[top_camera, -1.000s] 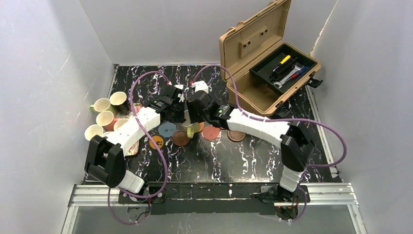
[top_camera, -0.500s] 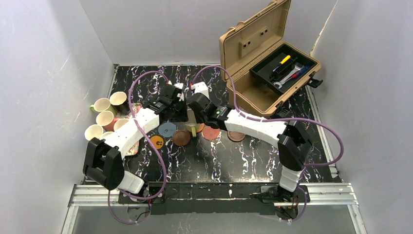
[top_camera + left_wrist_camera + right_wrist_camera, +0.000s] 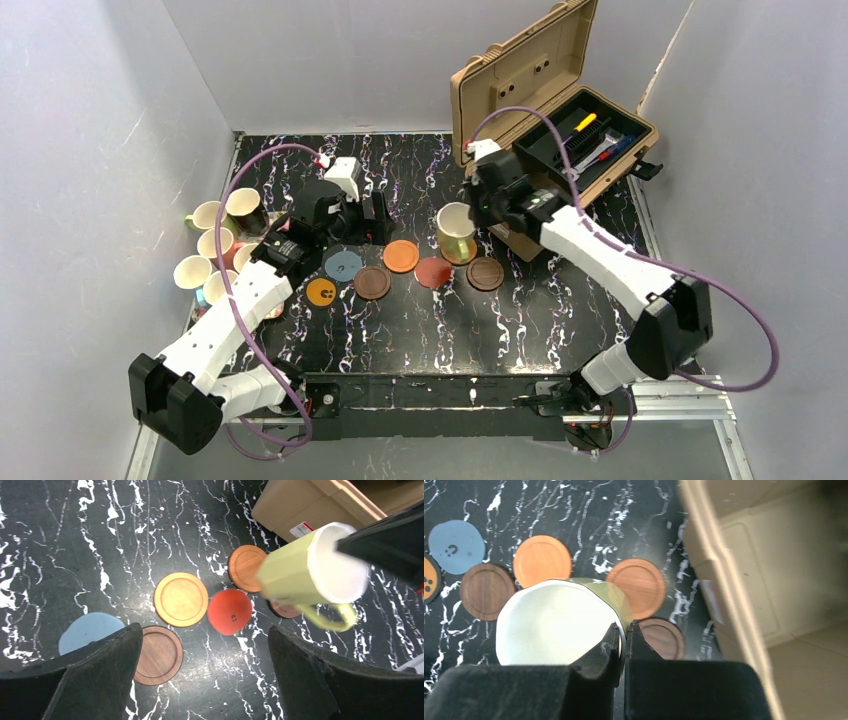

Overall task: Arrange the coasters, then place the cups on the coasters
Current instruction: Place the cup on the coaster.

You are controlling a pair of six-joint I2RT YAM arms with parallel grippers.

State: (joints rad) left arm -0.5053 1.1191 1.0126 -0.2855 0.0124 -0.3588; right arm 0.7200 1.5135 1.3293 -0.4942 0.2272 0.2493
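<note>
right pincer [image 3: 624,636] pinched shut on lime cup [image 3: 551,622] rim wall, cup beneath | left pincer [image 3: 204,636] wide, empty | cup likely light, rigid, slick, chippable

A lime cup [image 3: 456,232] with a cream inside is lifted off the table, pinched at its rim, above the right end of the coasters. Seven round coasters lie flat in a loose row: grey-blue coaster [image 3: 343,265], orange marked coaster [image 3: 321,291], dark wood coaster [image 3: 372,282], orange coaster [image 3: 401,255], red coaster [image 3: 434,271], orange-brown coaster [image 3: 246,567] and dark brown coaster [image 3: 485,273]. A green cup [image 3: 209,215], a black cup [image 3: 244,208] and a pink cup [image 3: 215,244] stand upright at the table's left edge, with others partly hidden.
</note>
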